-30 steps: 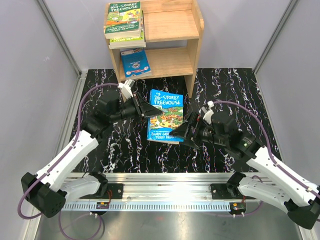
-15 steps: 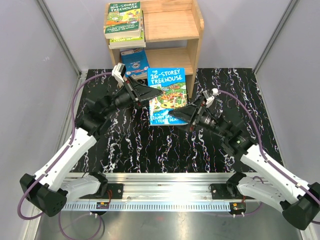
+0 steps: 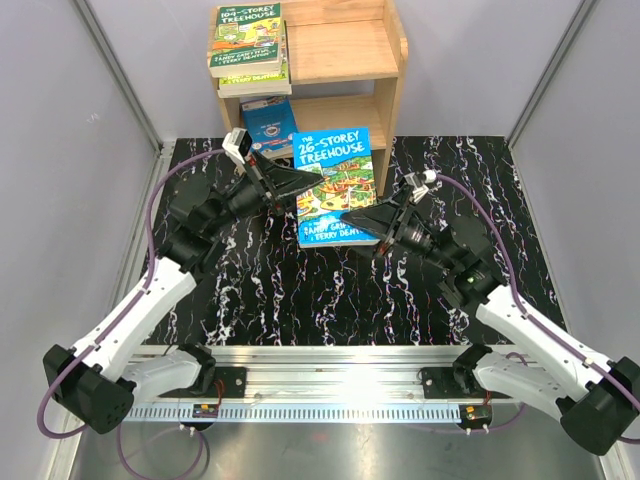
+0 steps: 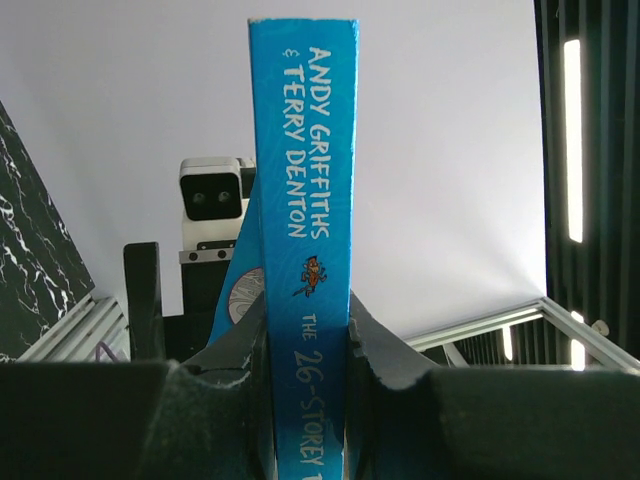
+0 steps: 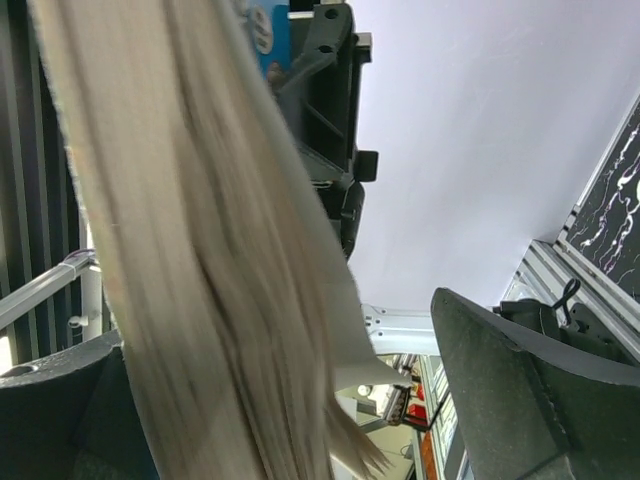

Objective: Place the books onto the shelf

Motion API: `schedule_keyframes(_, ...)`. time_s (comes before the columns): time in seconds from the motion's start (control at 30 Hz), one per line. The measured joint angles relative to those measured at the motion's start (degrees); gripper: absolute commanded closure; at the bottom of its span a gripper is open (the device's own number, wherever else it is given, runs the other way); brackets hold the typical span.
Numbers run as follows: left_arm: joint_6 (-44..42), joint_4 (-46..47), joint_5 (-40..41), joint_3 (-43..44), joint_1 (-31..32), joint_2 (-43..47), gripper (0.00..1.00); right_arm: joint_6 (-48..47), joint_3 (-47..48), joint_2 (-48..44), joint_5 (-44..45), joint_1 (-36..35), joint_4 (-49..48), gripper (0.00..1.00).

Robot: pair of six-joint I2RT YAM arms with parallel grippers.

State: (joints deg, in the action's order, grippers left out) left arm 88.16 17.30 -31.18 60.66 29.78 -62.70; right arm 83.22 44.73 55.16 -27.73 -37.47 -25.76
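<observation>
Blue-green and held off the black marbled tabletop [image 3: 300,290], the 26-Storey Treehouse book [image 3: 335,185] hangs between my two arms, just in front of the shelf [image 3: 392,60], its cover tilted up toward the overhead camera. My left arm reaches forward and to the right. My left gripper [image 3: 305,184] is clamped narrow on the book's spine side. From that wrist I see the spine standing upright between my fingers [image 4: 385,355], the authors' names in white on it. My right arm stretches forward and to the left. My right gripper [image 3: 360,228] is spread wide at the book's lower right edge, and the pale page block runs between its fingers; whether they touch it I cannot tell.

On the shelf's top tier, at the left end, lies a stack of books [image 3: 247,45] with a green Treehouse cover on top. On the lower tier, also at the left, lies a blue book [image 3: 268,122] with a white circle.
</observation>
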Motion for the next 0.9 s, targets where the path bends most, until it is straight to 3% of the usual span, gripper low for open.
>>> schedule_keyframes(0.03,0.17,-0.02,0.00,-0.26,0.00,0.02,1.00,0.00,-0.04,-0.28,0.00,0.11,0.26,0.00)
schedule_keyframes(0.17,-0.87,-1.70,-0.02,-0.28,0.00,0.20,1.00,-0.13,-0.07,-1.75,-0.02,0.59,1.75,0.24)
schedule_keyframes(0.2,-1.62,-2.47,0.00,-0.24,0.00,0.31,1.00,-0.37,-0.07,-2.19,-0.02,0.72,2.27,0.46)
schedule_keyframes(0.3,-4.02,-5.92,0.00,-0.02,0.00,0.70,1.00,-1.27,-0.04,-3.56,-0.24,0.87,4.48,0.76)
schedule_keyframes(0.4,-5.68,-9.55,0.17,-0.04,0.33,1.16,1.00,-2.99,0.15,-4.83,-0.44,0.96,7.48,0.91)
schedule_keyframes(0.5,-7.37,-12.57,0.48,-0.04,0.55,2.25,1.00,-5.14,1.46,-5.14,-1.05,0.96,11.65,0.95)
schedule_keyframes(0.6,-10.49,-17.29,0.94,0.74,0.66,3.23,1.00,-8.57,4.44,-5.11,-1.88,0.92,18.05,0.93)
schedule_keyframes(0.9,-25.42,-40.06,3.06,15.91,1.84,0.26,0.99,-18.86,14.38,-2.78,-1.73,0.66,36.20,1.00)
